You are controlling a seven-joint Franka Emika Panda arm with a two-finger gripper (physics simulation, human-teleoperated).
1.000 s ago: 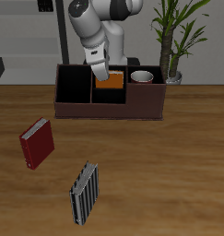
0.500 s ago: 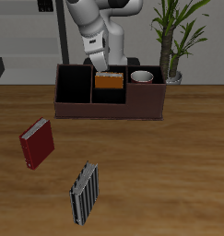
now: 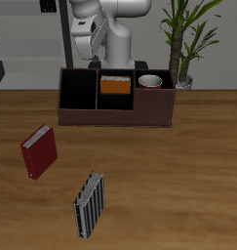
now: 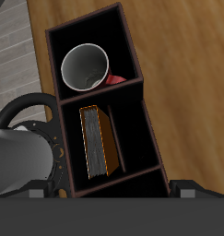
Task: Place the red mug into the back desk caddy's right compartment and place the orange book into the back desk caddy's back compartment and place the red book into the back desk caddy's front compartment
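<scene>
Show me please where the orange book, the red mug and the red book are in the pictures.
orange book (image 4: 99, 140): wrist view, on its orange cover, inside the caddy.
red mug (image 4: 84, 66): wrist view, on its white inside.
red book (image 3: 39, 151): exterior view, on its dark red cover, on the table.

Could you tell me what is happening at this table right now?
A robot arm is sorting things into the back desk caddy. The red mug sits in its end section, and the orange book stands in the middle part. The claw is above the caddy and holds nothing visible; its fingers are wide apart, so it is open. The red book lies on the table nearer the front, beside a grey-and-black striped book.
</scene>
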